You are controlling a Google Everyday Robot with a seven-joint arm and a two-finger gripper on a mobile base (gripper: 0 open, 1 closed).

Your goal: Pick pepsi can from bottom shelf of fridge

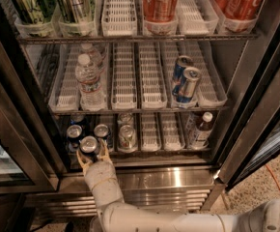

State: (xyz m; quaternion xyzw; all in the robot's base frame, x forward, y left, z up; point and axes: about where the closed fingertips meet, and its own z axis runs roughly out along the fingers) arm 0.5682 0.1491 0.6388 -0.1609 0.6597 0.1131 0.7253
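The fridge (178,179) stands with its door open, and the arm reaches in from below the stainless-steel base panel. The gripper (93,154) is at the front left edge of the bottom shelf (149,129), wrist pointing upward into the opening. Its two tan fingers (82,161) flank the pepsi can (88,143) on either side and are clamped on its lower body – the can stands upright between them, silver top facing the camera. Two more dark cans (74,131) stand just behind it in the left lanes, and a silver can (126,133) sits one lane to the right. A small dark bottle with a white cap (201,128) occupies the right end of the same rack. On the middle rack are water bottles (89,81) at left and two slim blue-and-silver cans (186,81) at right. The top rack holds green cans (29,4) and red cola cans (161,1).
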